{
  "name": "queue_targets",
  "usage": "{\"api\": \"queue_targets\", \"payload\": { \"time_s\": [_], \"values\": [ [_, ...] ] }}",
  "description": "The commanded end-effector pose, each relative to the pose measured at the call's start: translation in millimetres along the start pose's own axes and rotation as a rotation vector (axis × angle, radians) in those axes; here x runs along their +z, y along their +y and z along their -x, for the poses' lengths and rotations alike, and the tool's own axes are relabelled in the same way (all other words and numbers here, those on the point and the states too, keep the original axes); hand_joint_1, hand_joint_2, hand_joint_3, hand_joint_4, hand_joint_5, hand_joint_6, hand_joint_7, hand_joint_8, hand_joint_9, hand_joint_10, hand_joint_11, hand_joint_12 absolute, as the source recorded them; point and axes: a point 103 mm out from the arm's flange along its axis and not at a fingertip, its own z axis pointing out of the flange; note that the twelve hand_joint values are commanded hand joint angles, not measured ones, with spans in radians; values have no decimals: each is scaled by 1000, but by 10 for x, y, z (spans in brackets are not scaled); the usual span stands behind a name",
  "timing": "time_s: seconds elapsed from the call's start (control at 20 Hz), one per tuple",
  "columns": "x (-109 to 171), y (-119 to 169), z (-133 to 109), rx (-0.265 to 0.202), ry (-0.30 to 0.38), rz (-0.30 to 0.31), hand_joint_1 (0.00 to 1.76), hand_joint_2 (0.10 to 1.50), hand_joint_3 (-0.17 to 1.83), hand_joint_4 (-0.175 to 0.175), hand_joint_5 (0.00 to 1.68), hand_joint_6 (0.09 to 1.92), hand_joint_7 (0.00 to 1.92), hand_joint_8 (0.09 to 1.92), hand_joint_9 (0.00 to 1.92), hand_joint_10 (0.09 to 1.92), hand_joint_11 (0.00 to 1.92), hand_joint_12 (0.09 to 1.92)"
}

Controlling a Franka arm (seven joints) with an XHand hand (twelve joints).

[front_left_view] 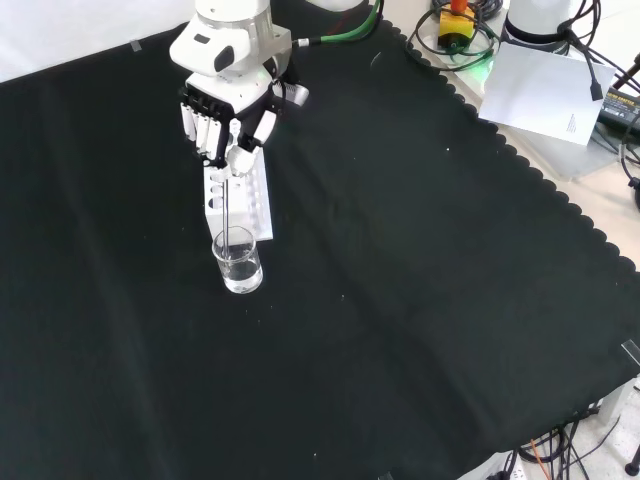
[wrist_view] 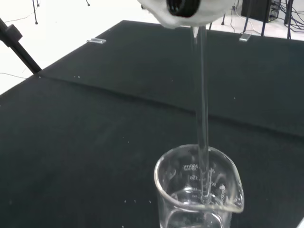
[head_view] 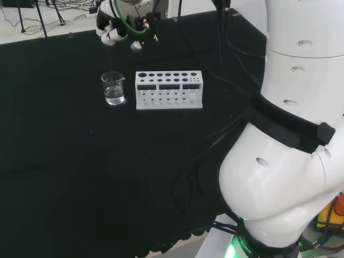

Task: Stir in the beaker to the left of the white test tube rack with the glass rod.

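Status: the glass rod (wrist_view: 202, 109) is already lowered into the beaker (head_view: 113, 88), its lower end dipping into the clear liquid at the bottom, as the wrist view shows. Insertion is done. Whether any stirring has taken place cannot be judged from a single moment; the stirring itself, and lifting the rod out afterwards, appear to be what is left.

Location: in the head view the beaker stands upper left of centre, just left of the white test tube rack (head_view: 169, 90), on the black-clothed table (head_view: 80, 177). In the front view the beaker sits just below the rack, left of centre.

Pose: the hand (front_left_view: 228, 118) hangs directly above the beaker, at the upper left of the front view, palm turned downward. Its fingers (front_left_view: 203, 128) are curled round the rod's top end, pinching it so the rod hangs near vertical, standing close to the beaker's far wall rather than at its centre.
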Motion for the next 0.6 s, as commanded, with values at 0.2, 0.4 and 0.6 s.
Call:
{"api": "queue_targets", "payload": {
  "time_s": [0.2, 0.4, 0.6],
  "values": [
    [-72, -104, 36, 10, -13, 1, 1302, 1039, 21, -175, 1155, 412, 1155, 1038, 1595, 949, 1424, 1120],
    [-94, -154, -8, 6, -22, 14, 1301, 1039, 20, -175, 1154, 413, 1155, 1039, 1595, 949, 1424, 1119],
    [-120, -168, -34, 4, -19, 15, 1301, 1040, 19, -175, 1154, 413, 1155, 1039, 1594, 949, 1424, 1119]
  ]
}}
